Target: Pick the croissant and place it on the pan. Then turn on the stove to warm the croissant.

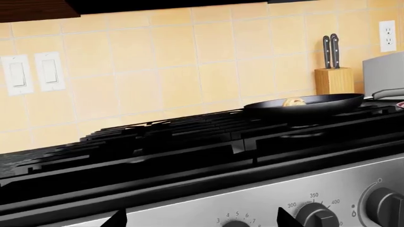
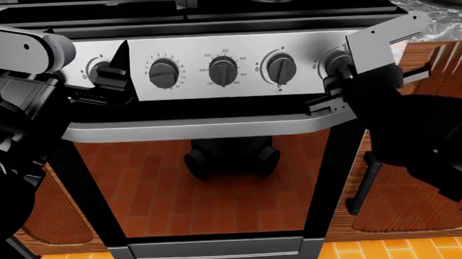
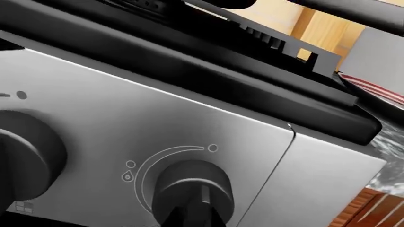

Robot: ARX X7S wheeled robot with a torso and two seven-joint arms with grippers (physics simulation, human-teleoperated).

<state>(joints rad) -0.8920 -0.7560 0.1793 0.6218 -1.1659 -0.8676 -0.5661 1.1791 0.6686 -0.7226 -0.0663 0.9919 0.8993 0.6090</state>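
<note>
Croissant (image 1: 294,101) sits in pan (image 1: 312,102) beside knife block (image 1: 334,80); both fingers' states unreadable.

- Stove (image 2: 236,53): front panel of brushed stainless metal with a satin sheen; top grates (image 1: 189,142) matt black, cast look.
- Knobs (image 2: 223,71): smooth black, semi-matt.
- Oven door (image 2: 218,188): glossy glass, reflective.
- Pan (image 1: 309,104): matt black with a faint sheen on the rim.
- Croissant (image 1: 294,101): pale tan, lumpy surface.
- Backsplash (image 1: 189,66) behind the stove: smooth glazed tan tiles.
- Knife block (image 1: 334,80): light wood, smooth.
- Counter (image 2: 445,16) beside the stove: polished speckled stone.
</note>
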